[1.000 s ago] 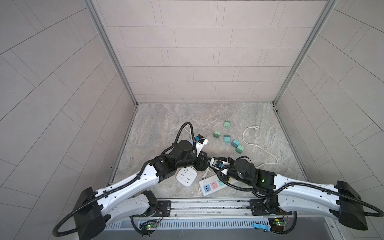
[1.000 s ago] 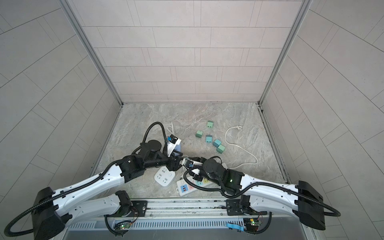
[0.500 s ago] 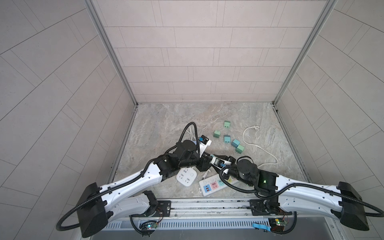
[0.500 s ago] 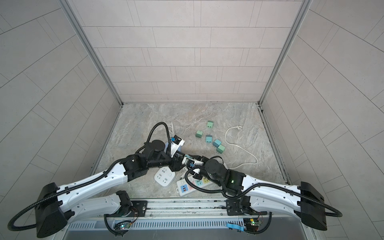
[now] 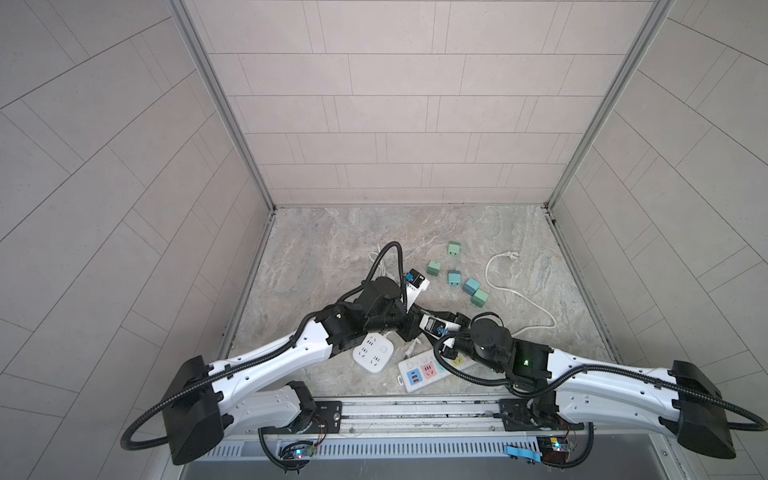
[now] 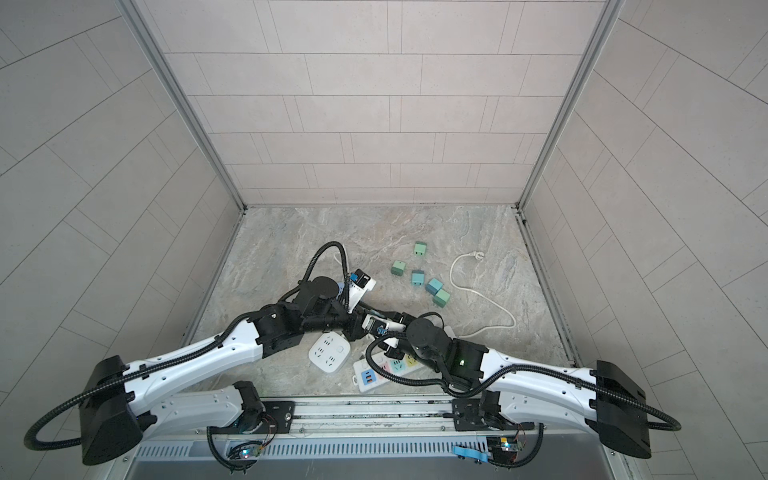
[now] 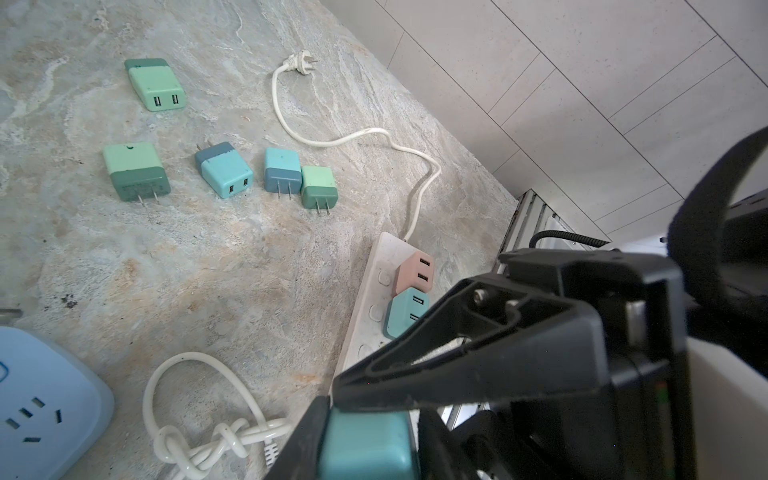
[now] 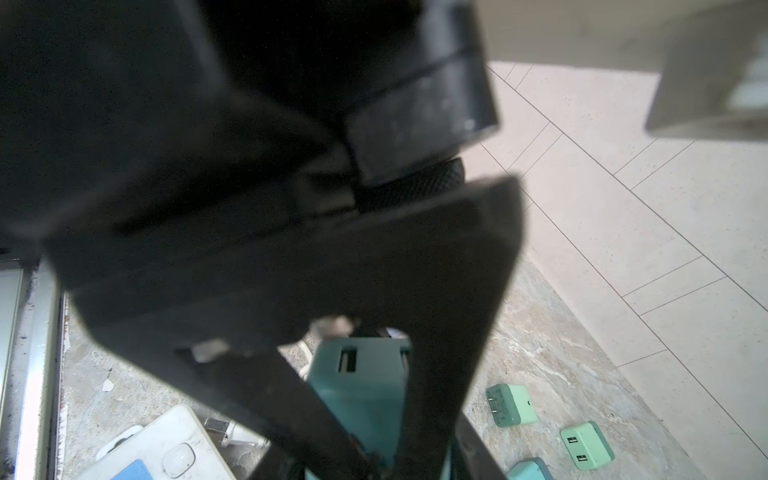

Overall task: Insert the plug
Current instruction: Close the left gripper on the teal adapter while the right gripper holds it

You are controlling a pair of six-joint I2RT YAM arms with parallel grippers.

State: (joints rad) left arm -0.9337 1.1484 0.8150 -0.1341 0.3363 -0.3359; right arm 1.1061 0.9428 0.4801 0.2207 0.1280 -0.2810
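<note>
By the near edge of the surface [image 5: 332, 249] the power strip [image 5: 419, 372] is lying flat, sockets facing up; just behind it, lifted clear, the right claw [image 8: 382, 440] is clamping the teal plug [image 8: 357, 390] tight; the left claw [image 7: 365, 432] is straddling that plug, probably to re-seat it for insertion, though whether it is pinching I cannot tell; farther in, spare plugs [image 5: 454, 277] are lying loose.

- Left white smooth-shelled robot arm [image 5: 266, 368] and matching right white arm [image 5: 602, 376], dotted with small dark screw holes [image 5: 306, 338].
- Boxy black joint housings [image 5: 195, 411].
- Black ribbed cable conduit [image 5: 124, 439] beside each arm.
- Small green light [image 5: 526, 362] on right arm.
- Black wedge-shaped finger [image 7: 519, 374] with two silver screw heads [image 7: 480, 295].
</note>
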